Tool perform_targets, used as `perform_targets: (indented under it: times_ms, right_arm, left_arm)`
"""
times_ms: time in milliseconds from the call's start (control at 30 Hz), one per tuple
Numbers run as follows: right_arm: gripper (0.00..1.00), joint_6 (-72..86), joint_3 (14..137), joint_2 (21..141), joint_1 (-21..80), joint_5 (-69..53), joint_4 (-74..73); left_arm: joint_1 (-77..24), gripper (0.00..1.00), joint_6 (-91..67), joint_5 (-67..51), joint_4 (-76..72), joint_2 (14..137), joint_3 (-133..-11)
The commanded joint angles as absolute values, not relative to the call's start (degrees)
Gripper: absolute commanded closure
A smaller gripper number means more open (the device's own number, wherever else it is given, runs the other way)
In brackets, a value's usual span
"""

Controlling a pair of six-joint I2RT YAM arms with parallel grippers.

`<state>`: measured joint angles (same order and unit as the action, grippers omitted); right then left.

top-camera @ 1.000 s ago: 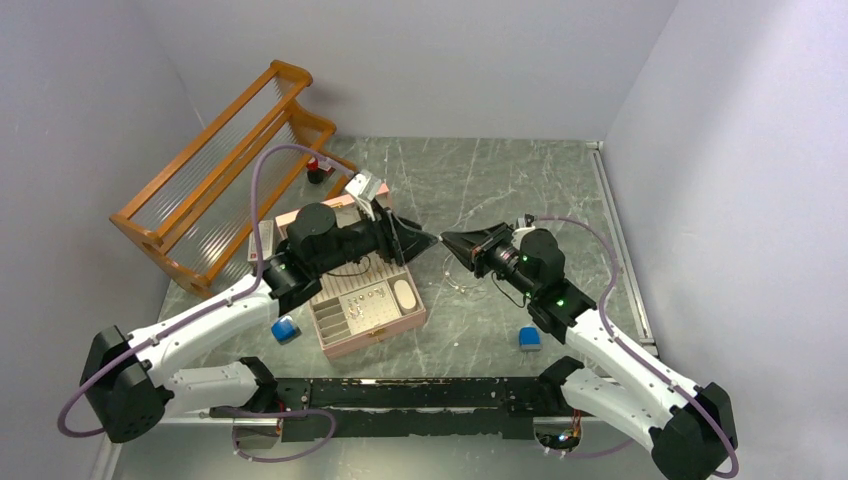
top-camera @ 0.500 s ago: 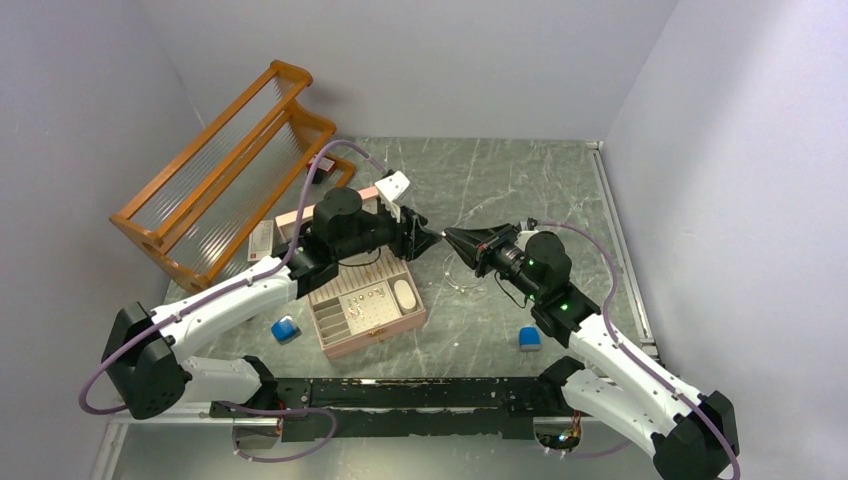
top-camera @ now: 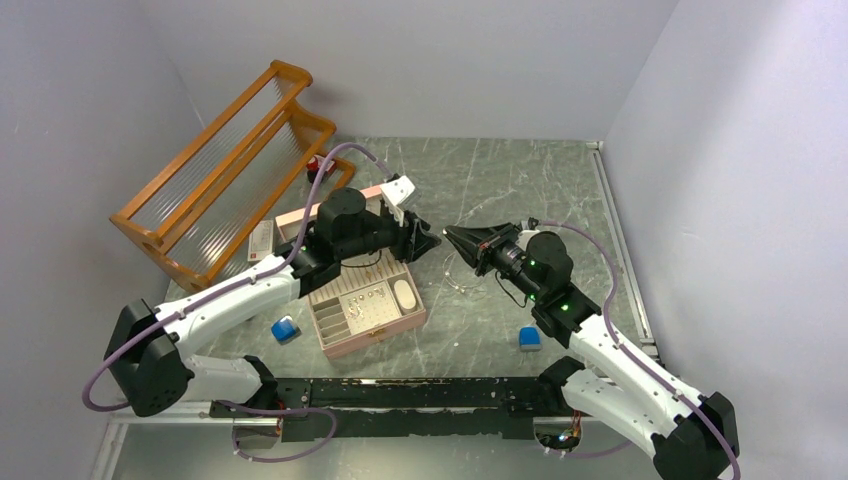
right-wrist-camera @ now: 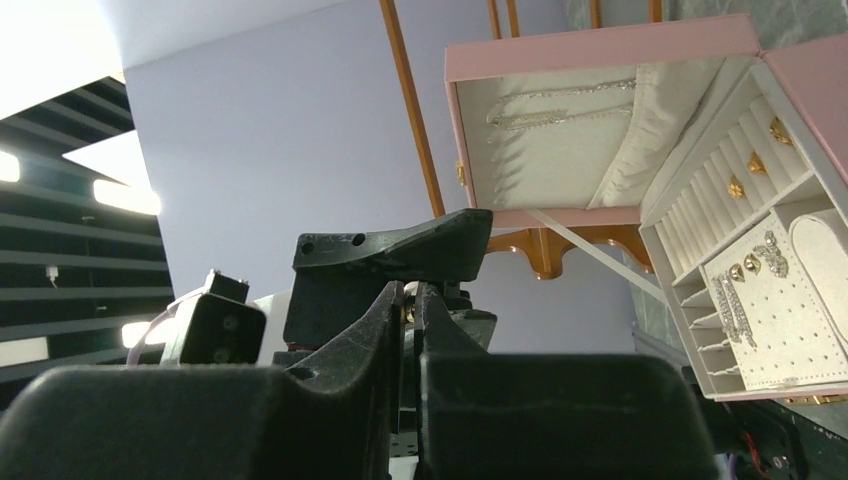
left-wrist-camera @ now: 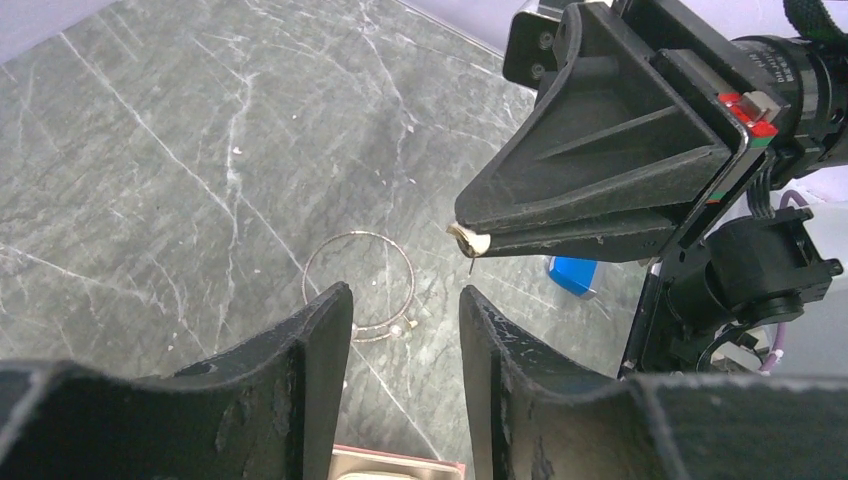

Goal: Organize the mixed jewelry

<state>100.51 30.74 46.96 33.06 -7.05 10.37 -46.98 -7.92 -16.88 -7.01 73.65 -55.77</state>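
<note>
My right gripper (top-camera: 449, 234) is shut on a tiny pearl-and-gold stud (left-wrist-camera: 468, 240), held above the table; in the right wrist view the stud (right-wrist-camera: 410, 302) shows between the closed tips. My left gripper (left-wrist-camera: 403, 300) is open and empty, its tips just below and short of the stud, facing the right gripper (left-wrist-camera: 470, 232) tip to tip. A thin gold wire hoop (left-wrist-camera: 358, 285) with small beads lies on the table under both grippers; it also shows in the top view (top-camera: 458, 276). Several small gold and silver pieces (right-wrist-camera: 750, 270) sit in the open pink box (top-camera: 345, 342).
The pink box's lid (right-wrist-camera: 600, 45) stands open, with chains in it. A wooden rack (top-camera: 220, 170) stands at the back left with a small red item (top-camera: 318, 165) beside it. Blue blocks lie at the front left (top-camera: 285, 329) and front right (top-camera: 529, 338).
My left arm's wrist has swung to the right and farther out over the box. Both gripper tips have stayed close together above the hoop. The right arm has shifted only slightly.
</note>
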Motion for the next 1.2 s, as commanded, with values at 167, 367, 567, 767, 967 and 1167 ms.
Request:
perform_targets:
  times_ms: [167,367,567,767,967,1167]
  right_arm:
    - [0.94,101.4,30.6,46.0,32.6,-6.4,12.6]
    - [0.93,101.0,30.6,46.1,32.5,-6.4,12.6]
    - [0.93,100.8,30.5,46.1,32.4,-6.5,12.5]
    - [0.93,100.7,30.4,46.0,32.5,-6.5,12.3]
    - [0.93,100.8,30.2,45.9,32.4,-6.9,12.5]
    - [0.93,100.8,30.2,45.9,32.4,-7.3,12.5]
  left_arm:
    - [-47.8,0.48,-8.0,-19.8,-9.9,75.5,-57.6]
    - [-48.3,0.46,-8.0,-20.3,-11.4,75.6,-57.7]
    - [-48.6,0.46,-8.5,-19.6,-14.1,74.9,-57.0]
    - [-48.8,0.53,-9.3,-19.3,-16.7,74.5,-55.8]
    - [-49.0,0.66,-9.5,-19.5,-17.7,74.6,-55.5]
    - [-49.1,0.87,-9.0,-19.3,-18.6,74.4,-55.1]
